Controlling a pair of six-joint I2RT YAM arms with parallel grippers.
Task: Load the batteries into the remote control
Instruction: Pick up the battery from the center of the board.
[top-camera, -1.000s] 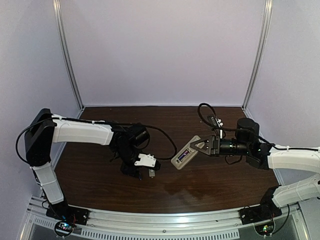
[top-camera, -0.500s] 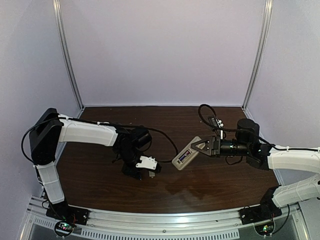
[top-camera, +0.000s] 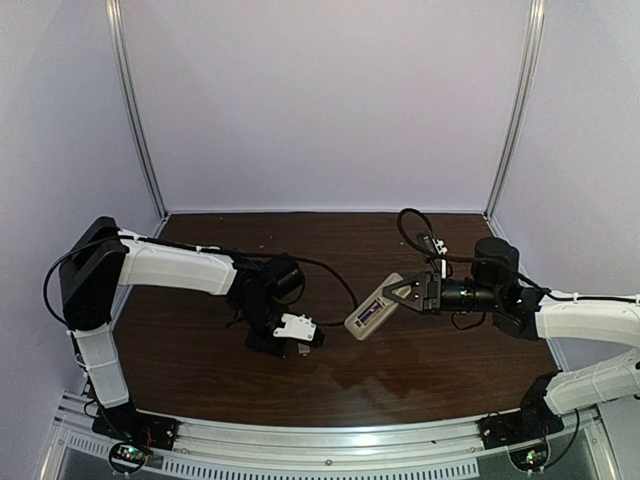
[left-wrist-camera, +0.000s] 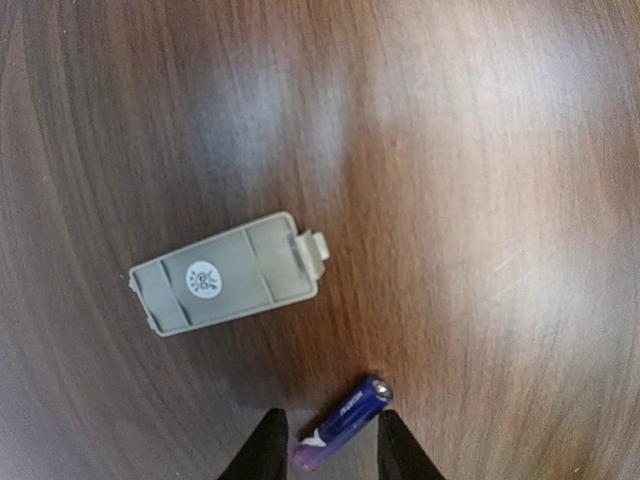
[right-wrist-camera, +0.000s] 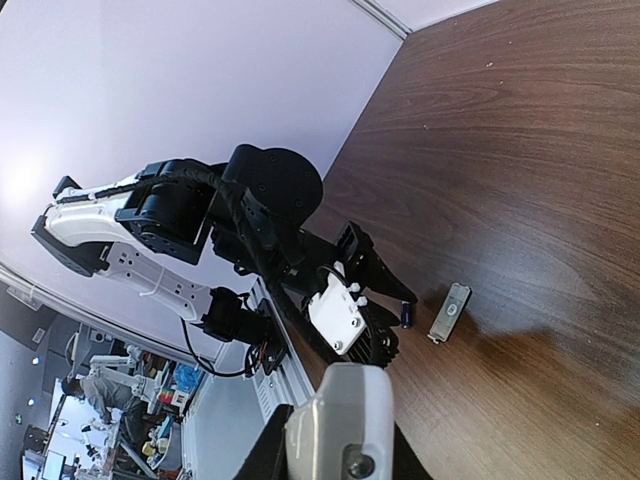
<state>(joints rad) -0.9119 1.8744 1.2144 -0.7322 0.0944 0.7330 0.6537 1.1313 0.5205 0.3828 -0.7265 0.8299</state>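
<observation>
A purple-blue battery (left-wrist-camera: 343, 425) lies slantwise on the wooden table, between the black fingertips of my left gripper (left-wrist-camera: 328, 422). The jaws stand a little apart, one on each side of it, and the right finger is close to its metal tip. The right wrist view shows the same battery (right-wrist-camera: 407, 315) under the left gripper (right-wrist-camera: 398, 300). My right gripper (top-camera: 402, 295) holds the white remote control (top-camera: 368, 312) above the table, beige back up, with a bluish strip showing in its recess. In the right wrist view the remote control (right-wrist-camera: 340, 420) fills the gap between the jaws.
The flat grey cover piece (left-wrist-camera: 225, 280) lies on the table just beyond the battery, and shows as the cover (right-wrist-camera: 449, 312) in the right wrist view. The left arm (top-camera: 170, 265) reaches low across the table's left half. White walls close in the table.
My left gripper has shifted slightly right and lower over the battery, and its jaws have narrowed around it. The right arm and the remote control have not moved.
</observation>
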